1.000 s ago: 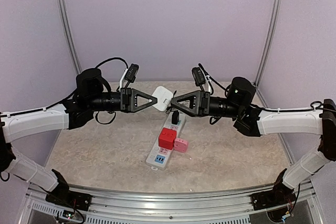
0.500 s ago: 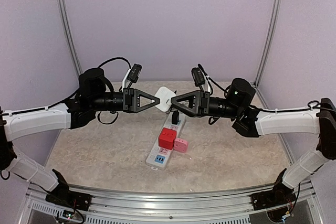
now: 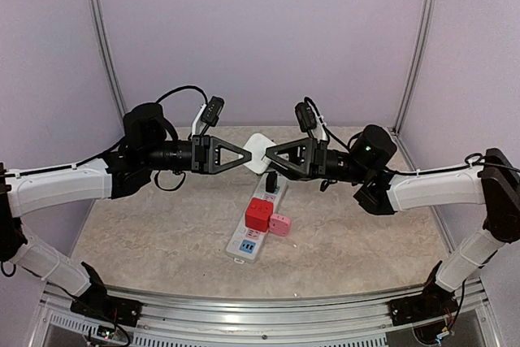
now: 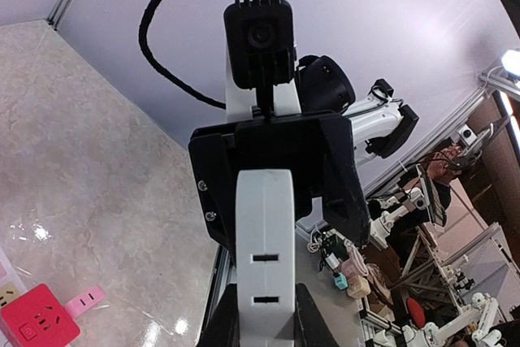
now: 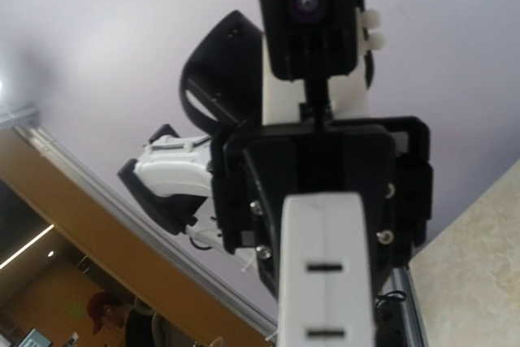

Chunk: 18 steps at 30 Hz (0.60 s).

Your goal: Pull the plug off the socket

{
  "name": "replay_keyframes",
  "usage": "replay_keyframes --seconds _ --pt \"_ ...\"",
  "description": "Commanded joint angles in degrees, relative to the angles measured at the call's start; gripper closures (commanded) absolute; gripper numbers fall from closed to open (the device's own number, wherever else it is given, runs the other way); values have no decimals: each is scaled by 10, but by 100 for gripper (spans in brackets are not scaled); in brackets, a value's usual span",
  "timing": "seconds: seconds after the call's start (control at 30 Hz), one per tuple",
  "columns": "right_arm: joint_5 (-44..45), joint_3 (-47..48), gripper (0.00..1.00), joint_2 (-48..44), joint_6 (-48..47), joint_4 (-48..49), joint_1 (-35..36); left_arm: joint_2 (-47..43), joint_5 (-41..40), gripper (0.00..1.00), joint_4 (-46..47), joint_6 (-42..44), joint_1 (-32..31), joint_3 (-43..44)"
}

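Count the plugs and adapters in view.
4: white adapter held aloft by left gripper; black plug at the socket's far end; red adapter at its middle; pink adapter beside the red one. Others may be hidden.

Left gripper (image 3: 246, 154) was clamped on the white plug (image 3: 257, 150) and right gripper was part open beside it in mid-air above the far end of the socket (image 3: 240, 248), so the arms made a bar straight across the middle. Down low, the black plug (image 3: 271, 181), red cube (image 3: 259, 213) and pink adapter (image 3: 281, 224) crowded the strip, with only the near-end outlets and one between the black plug and red cube bare. The table (image 3: 146, 241) either side of it was wide open.
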Motion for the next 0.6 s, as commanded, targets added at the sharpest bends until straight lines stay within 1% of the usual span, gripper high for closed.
replay_keyframes --seconds 0.0,0.23,0.33,0.4,0.47,0.57 --pt "-37 14 46 2 14 69 18 28 5 100 -19 -4 -4 10" --pt "-32 17 44 11 13 62 19 48 18 100 -32 4 -16 26" --pt "-29 20 40 9 10 52 19 46 14 100 -44 12 -20 29" --pt "-19 23 35 4 -12 19 19 47 12 100 -66 34 -31 41" --pt "-2 28 32 -4 -45 -34 18 48 4 100 -95 62 -46 56" --pt "23 33 28 -13 -66 -83 13 48 6 100 -99 72 -54 61"
